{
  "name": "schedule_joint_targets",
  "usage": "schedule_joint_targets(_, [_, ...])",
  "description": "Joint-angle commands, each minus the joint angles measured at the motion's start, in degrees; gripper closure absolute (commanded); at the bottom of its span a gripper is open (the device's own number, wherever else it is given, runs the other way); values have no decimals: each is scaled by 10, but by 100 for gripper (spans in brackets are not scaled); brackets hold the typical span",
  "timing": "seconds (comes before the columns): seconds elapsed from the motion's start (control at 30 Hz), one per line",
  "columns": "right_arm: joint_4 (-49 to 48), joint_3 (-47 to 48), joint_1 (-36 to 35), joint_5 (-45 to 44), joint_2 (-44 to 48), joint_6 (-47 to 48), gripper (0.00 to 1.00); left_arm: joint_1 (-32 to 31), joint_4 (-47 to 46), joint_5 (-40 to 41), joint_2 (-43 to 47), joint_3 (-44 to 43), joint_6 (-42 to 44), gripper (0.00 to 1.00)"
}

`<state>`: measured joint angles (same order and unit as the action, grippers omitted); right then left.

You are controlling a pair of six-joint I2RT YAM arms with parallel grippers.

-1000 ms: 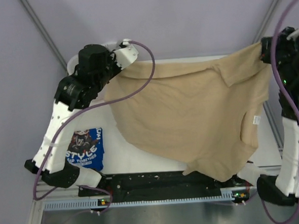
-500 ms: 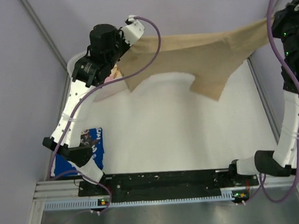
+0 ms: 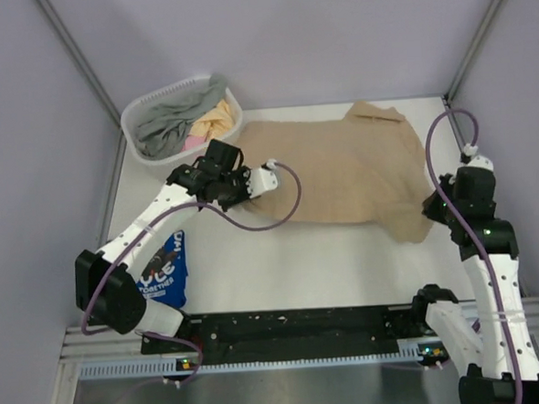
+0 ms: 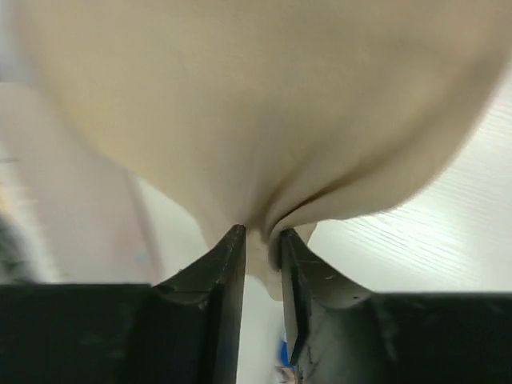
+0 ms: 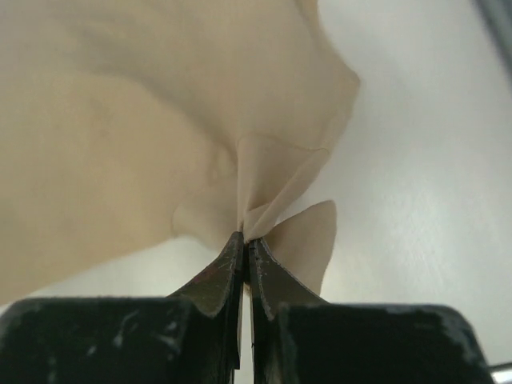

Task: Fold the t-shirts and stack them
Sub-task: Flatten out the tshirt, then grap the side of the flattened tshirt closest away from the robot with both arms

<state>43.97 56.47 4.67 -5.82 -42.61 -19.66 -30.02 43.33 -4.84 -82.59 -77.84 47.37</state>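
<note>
Tan shirt (image 3: pixel 340 166) spread on bench (image 3: pixel 328 262) right of basket (image 3: pixel 128 128); L pincer (image 4: pixel 260 238) opening at its edge, R pincer (image 5: pixel 245 238) clamped on it, prob. to flatten for folding.

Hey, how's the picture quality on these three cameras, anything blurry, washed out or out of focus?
Top external: evenly lit and sharp, with only faint shadows around the tan t-shirt. Left wrist: the cloth near the lens is soft and the background at left is smeared, while the left gripper looks fairly crisp. Right wrist: the right gripper and the pinched fold are sharp, the table bright.
</note>
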Motion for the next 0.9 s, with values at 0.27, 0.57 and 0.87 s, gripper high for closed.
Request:
schedule_joint_targets(0.27, [20,-151,5,149,41,-115,100,-57,101,-103,-8,180,18,19])
schedule_joint_targets(0.57, [23,-131,5,110,34,-100,100,-89,-29,72,15,303,10,17])
schedule_joint_targets(0.87, [31,-104,5,61,31,-86,100,-77,-105,98,-64,315,-6,39])
